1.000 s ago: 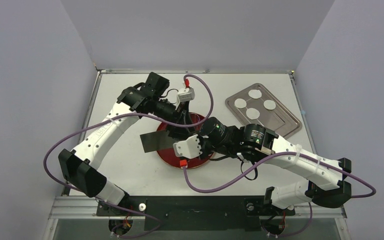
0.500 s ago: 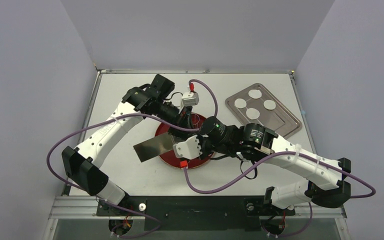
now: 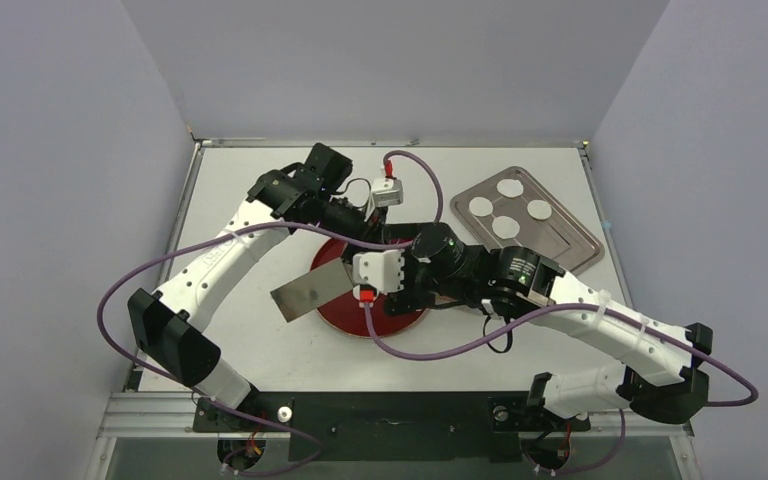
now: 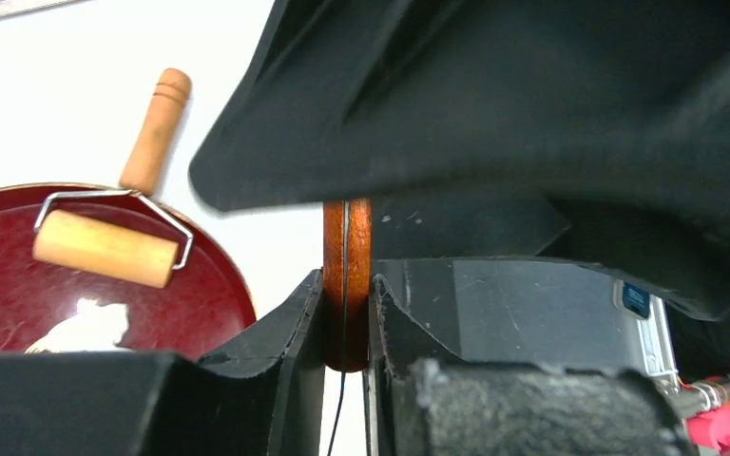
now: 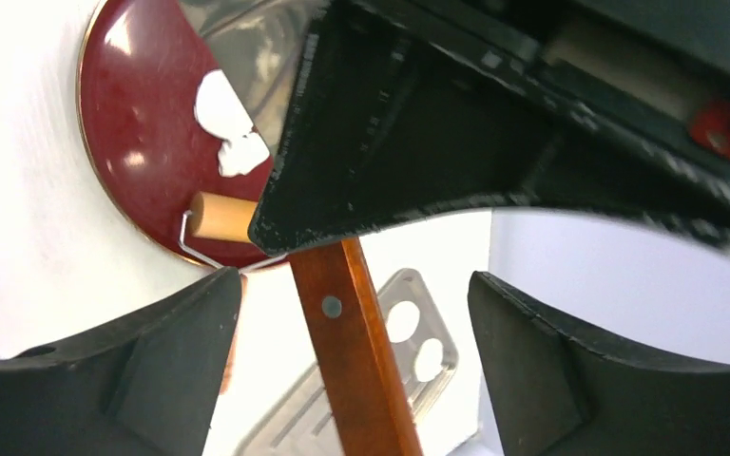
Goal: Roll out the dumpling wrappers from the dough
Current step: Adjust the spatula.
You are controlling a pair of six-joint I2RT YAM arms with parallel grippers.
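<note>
Left fingers (image 4: 290, 347) clamp scraper handle (image 4: 347, 285); right fingers (image 5: 152, 356) spread wide. Plate (image 5: 133, 95): dough (image 5: 219, 104), roller (image 4: 105, 249). Tray (image 3: 572, 246): four wrappers (image 3: 505, 227).

White arms (image 3: 210, 262), black joints (image 3: 165, 335) and fingers (image 4: 276, 380) — looping purple cables (image 3: 110, 290).

No legible text or markings.

Four dumpling wrappers (image 3: 509, 187), one tray (image 3: 568, 246), one plate (image 4: 204, 309), one roller (image 4: 105, 249), one scraper (image 3: 310, 291)
</note>
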